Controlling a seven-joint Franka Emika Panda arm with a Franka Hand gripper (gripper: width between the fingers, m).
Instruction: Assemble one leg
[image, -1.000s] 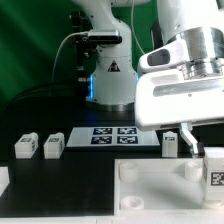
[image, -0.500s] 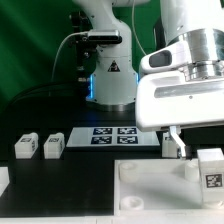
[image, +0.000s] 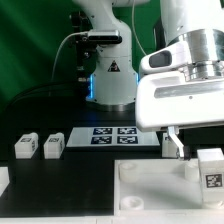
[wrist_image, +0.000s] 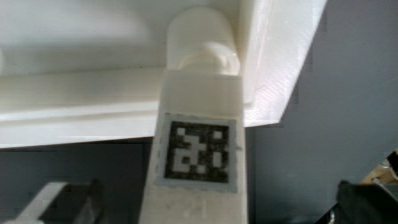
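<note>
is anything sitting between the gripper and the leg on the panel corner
Nothing visible does. The open gripper hangs right beside the leg, which stands on the white panel; the wrist view shows the leg close up, unobstructed.

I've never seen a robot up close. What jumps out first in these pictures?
The bulky white robot arm fills the exterior view's right, its tool open above a small white chunky plastic leg bearing a black-and-white tag. That leg stands on a large white panel. Two similar legs wait at the exterior view's left.
</note>
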